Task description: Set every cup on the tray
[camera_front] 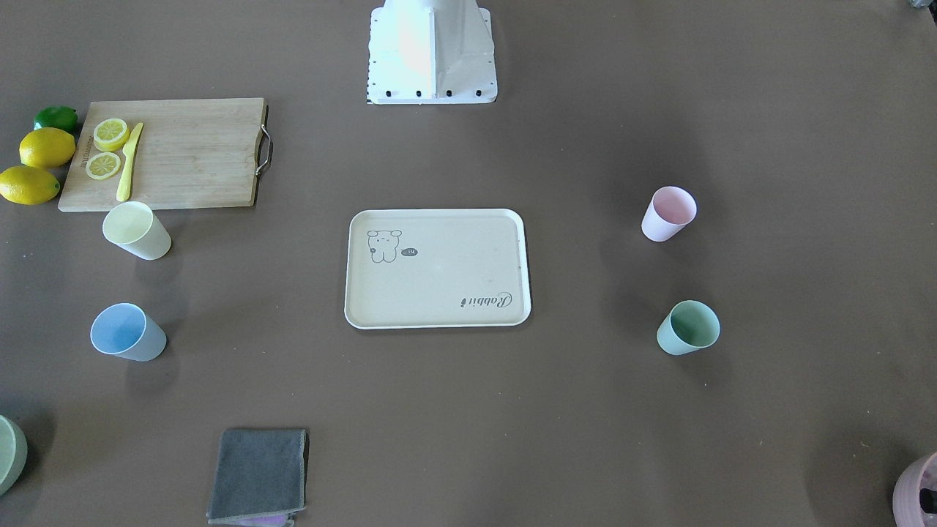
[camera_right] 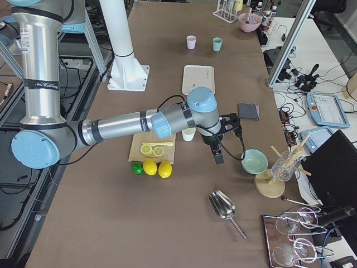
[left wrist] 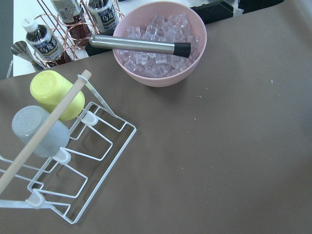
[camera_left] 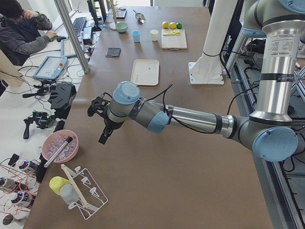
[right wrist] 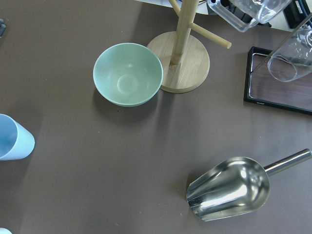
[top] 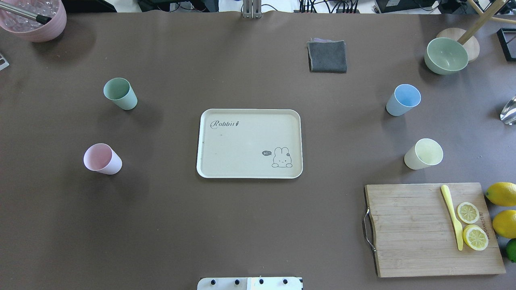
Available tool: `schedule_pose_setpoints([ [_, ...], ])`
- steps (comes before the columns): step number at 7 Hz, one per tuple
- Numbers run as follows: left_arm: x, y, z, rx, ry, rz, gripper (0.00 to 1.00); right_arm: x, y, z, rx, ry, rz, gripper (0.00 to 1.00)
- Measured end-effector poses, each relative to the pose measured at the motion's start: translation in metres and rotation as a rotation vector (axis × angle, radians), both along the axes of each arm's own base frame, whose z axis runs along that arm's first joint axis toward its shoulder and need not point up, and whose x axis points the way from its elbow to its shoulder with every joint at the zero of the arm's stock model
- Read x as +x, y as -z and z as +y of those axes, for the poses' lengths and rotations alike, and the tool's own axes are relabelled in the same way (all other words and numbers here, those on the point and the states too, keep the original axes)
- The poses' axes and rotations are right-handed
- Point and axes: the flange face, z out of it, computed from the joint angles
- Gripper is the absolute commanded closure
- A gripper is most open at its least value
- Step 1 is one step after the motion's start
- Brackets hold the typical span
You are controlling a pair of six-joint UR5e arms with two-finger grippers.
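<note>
tray: flat cream rectangular tray (top: pixel 242 149), centre
cups off tray: pink plastic cup (top: pixel 102 159) 9 o'clock, mint cup (top: pixel 120 94) 10, blue cup (top: pixel 403 100) 2, yellow cup (top: pixel 423 154) 3
grippers: left gripper (camera_left: pixel 96 126), right gripper (camera_right: pixel 228 146), opening unclear

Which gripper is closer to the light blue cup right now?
Right. The right gripper hangs near the light blue cup, by the green bowl. The left gripper is far off at the opposite end, by the pink ice bowl.

A robotics lab: an operator (camera_left: pixel 21 28) at a keyboard (camera_left: pixel 78 23), a teach pendant (camera_left: pixel 50 67) beside the brown table (camera_left: pixel 167 181).
</note>
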Motion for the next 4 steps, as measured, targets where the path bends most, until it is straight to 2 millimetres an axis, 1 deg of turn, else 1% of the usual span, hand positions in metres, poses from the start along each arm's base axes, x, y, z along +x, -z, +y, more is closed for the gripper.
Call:
schedule_pose_setpoints([
  [1,0.024,0.007,-0.009,0.017,-0.028,0.013,0.02,-0.027,0.003,-0.006,-0.037,0.004,-0.017,0.0],
  [2,0.059,0.022,-0.024,0.021,-0.063,0.033,0.01,-0.06,0.013,-0.014,-0.074,0.009,-0.037,0.0],
  [3,0.098,0.035,-0.036,-0.019,-0.076,0.072,0.01,-0.096,0.025,-0.022,-0.102,0.017,-0.048,0.0],
  [4,0.143,0.046,-0.045,-0.088,-0.079,0.117,0.01,-0.132,0.039,-0.031,-0.114,0.026,-0.048,0.0],
])
